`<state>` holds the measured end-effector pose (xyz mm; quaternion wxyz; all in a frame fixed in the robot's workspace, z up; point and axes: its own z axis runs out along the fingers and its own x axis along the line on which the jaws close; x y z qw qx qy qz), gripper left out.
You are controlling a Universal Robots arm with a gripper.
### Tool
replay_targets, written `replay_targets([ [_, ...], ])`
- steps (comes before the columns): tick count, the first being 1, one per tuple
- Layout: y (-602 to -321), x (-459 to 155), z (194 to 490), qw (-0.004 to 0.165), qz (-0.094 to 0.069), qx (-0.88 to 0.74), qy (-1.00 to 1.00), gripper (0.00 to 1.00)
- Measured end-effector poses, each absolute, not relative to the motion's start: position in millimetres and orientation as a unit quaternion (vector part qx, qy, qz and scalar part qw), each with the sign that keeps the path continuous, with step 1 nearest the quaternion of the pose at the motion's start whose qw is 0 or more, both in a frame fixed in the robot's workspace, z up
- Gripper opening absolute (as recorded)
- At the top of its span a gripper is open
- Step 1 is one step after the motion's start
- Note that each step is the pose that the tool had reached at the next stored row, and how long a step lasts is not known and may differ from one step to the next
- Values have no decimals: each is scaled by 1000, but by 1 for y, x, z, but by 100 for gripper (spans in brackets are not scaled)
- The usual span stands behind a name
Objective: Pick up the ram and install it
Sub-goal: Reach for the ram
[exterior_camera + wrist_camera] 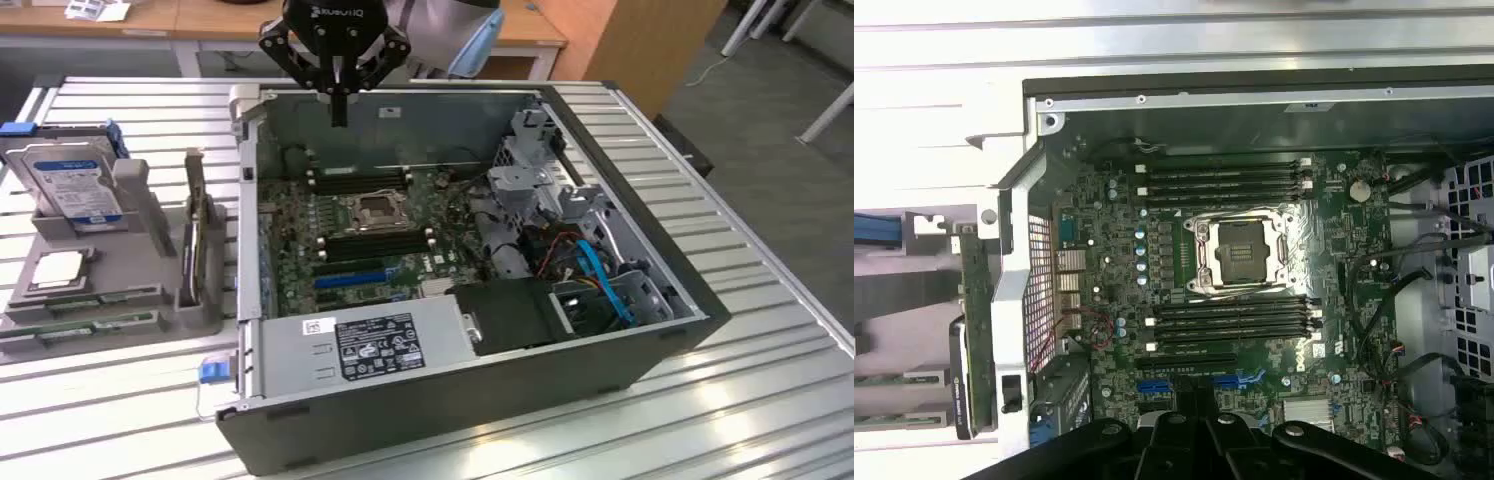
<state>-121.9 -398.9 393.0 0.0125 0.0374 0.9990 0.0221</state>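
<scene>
Above the open computer case (441, 400), the claw (340, 112) hangs with fingers together, gripping nothing. Ram (200, 235) stands on edge in the grey holder (144, 275) on the counter (767, 400), at the exterior view's left.

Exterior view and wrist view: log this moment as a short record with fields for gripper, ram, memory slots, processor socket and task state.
gripper: shut, holding nothing, hovering over the far side of the open computer case
ram: green sticks lying in the grey holder at the exterior view's left, apart from the gripper
memory slots: black, no stick seated in them
processor socket: looks empty
task state: ram not yet picked up
</scene>
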Motion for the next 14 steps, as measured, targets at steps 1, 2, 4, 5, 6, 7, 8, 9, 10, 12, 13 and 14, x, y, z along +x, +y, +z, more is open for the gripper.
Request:
replay_targets([
  [1, -399, -122, 393, 12, 22, 37, 999, 11],
  [2, -399, -122, 393, 12, 22, 37, 999, 11],
  [4, -399, -122, 393, 12, 22, 37, 999, 11],
  [5, -399, -122, 393, 12, 22, 37, 999, 11],
  [6, -399, -122, 393, 12, 22, 37, 999, 11],
  [7, -399, -122, 393, 12, 22, 37, 999, 11],
  [8, -399, -122, 393, 12, 22, 37, 999, 11],
  [9, -399, -122, 393, 12, 22, 37, 999, 11],
  [10, -399, -122, 393, 12, 22, 37, 999, 11],
  [12, -399, -122, 393, 12, 22, 37, 999, 11],
  [13, -399, -122, 393, 12, 22, 37, 999, 11],
  [14, -399, -122, 393, 12, 22, 37, 999, 11],
])
